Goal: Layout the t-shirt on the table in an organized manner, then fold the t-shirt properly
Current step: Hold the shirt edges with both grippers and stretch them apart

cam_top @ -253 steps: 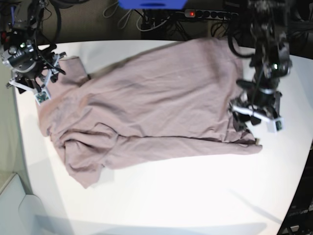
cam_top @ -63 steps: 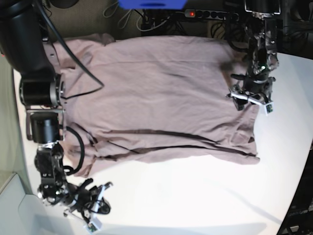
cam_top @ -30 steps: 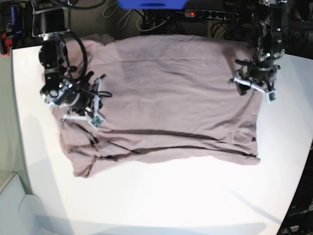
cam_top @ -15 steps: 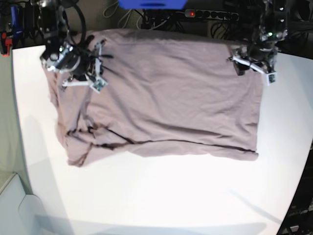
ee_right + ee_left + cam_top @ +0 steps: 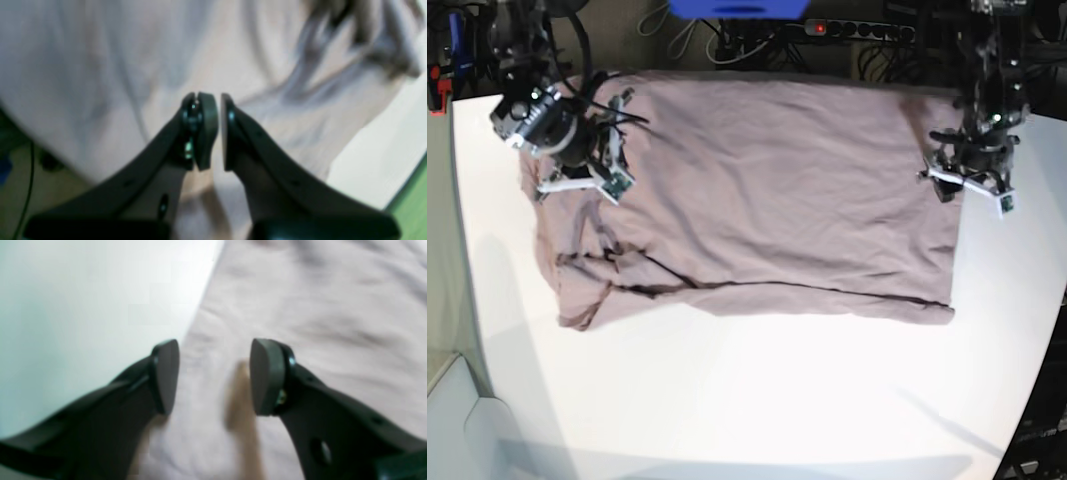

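The mauve-pink t-shirt [image 5: 767, 190] lies spread wide across the far half of the white table [image 5: 757, 400], with a creased, bunched patch at its near-left corner. In the base view my right gripper [image 5: 585, 178] sits on the shirt's far-left part. In the right wrist view this gripper [image 5: 219, 101] has its jaws almost together, and cloth folds [image 5: 133, 83] run toward its tips. My left gripper [image 5: 967, 188] is at the shirt's right edge. In the left wrist view it [image 5: 215, 353] stands open over the cloth [image 5: 333, 306], right beside the bare table [image 5: 83, 306].
A power strip [image 5: 847, 28] with a red light, cables and a blue object [image 5: 737, 8] lie beyond the table's far edge. The table's edge curves along the left and right sides. A pale grey object [image 5: 457, 420] stands off the near-left corner.
The shirt was drawn toward the far edge and then eased back, and its body lies smoother. The right gripper moved to the far-left. The left gripper went up, then came down the right edge.
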Available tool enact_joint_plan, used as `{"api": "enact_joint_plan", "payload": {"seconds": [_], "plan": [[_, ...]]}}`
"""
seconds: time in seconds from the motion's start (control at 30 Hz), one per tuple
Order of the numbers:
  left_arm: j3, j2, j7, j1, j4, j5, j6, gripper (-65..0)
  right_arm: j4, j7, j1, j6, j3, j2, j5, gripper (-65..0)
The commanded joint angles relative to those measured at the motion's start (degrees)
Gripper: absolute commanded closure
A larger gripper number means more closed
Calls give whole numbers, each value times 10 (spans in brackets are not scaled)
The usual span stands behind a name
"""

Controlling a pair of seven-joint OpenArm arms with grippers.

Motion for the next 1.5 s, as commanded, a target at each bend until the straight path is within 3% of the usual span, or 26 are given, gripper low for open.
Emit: {"api": "enact_joint_plan", "payload": {"seconds": [0.0,0.27,0.37,0.53,0.8,0.9,1.07,1.3,1.47], "plan": [[-1,-6,-3,-4,-13,-2,1,-332,-2,6,14,-2,5,3,-4,-52],[-4,-12,-5,32,-50,-2,-1,-332,-116,7,74,-2,5,2,-4,-52],[-17,-12,-5,53,-30,2,-41,-332,-145,7,73,-2,1,-3,-4,-52],[-88,-6,0,78,38,-2,-110,-332,-145,7,52,-2,-6,-38,-4,-52],[-92,-7,1,52,114,-2,-127,-325,-109,7,28,-2,-38,-67,-4,-52],[-54,-7,1,13,100,2,-127,-245,-72,1,25,-2,-22,-70,-4,-52],[-2,-8,1,-36,63,2,-127,-16,-21,0,13,-2,17,-77,-4,-52],[70,-7,-3,-122,-94,3,-127,0,-7,0,12,-2,85,-77,-4,-52],[82,-11,-5,-131,-163,3,-135,-1,-9,4,15,-2,102,-74,-4,-52]]}}
